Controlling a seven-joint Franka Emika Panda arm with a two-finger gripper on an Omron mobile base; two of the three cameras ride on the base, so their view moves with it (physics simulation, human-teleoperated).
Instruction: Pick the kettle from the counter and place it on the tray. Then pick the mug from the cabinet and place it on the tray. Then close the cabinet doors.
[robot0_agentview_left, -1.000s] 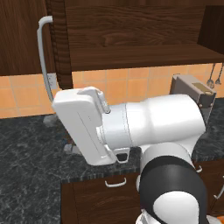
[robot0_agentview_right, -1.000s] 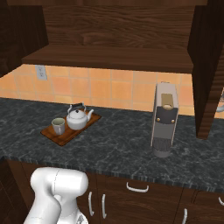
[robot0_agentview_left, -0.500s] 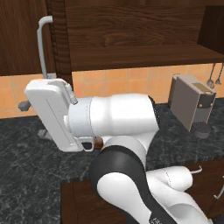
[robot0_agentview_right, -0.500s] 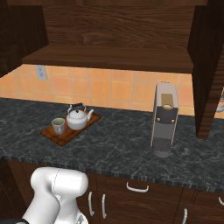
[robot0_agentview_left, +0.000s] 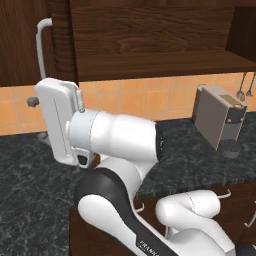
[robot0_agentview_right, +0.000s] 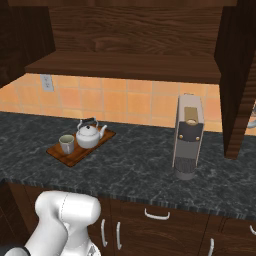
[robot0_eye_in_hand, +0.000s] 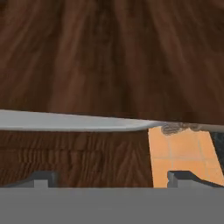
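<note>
- The arm (robot0_agentview_left: 125, 145) is reaching across the left base view toward the left door (robot0_agentview_left: 20, 45), its white hand sitting just beside the door's silver bar handle (robot0_agentview_left: 40, 45).
- The gripper (robot0_eye_in_hand: 109, 177) is standing released, jaws spread wide with nothing between them; in the hand view its two dark tips are rising at the bottom, facing dark wood grain close up.
- The handle (robot0_eye_in_hand: 74, 122) is running as a pale bar across that view, above the tips and not between them; whether anything is touching it cannot be told.
- On the counter (robot0_agentview_right: 130, 170), the tray (robot0_agentview_right: 75, 152) is lying well to the left, with the kettle (robot0_agentview_right: 90, 136) sitting on it and the mug (robot0_agentview_right: 66, 144) standing on it just beside the kettle.
- A grey-brown coffee machine (robot0_agentview_right: 188, 135) is standing on the counter well apart from the tray, to the right.
- Behind, the cabinet (robot0_agentview_right: 130, 30) is standing open above the orange tiled wall (robot0_agentview_right: 125, 102), its shelf bare in what shows; the right door (robot0_agentview_right: 240, 75) is swung out at the right edge.
- Judged from this layout, both placing steps are looking done, and closing the doors is the step in hand, starting with the left one.
- The next move is likely calling for the hand to press against the left door or its handle and swing it shut, then cross over for the right door without sweeping low over the tray.
</note>
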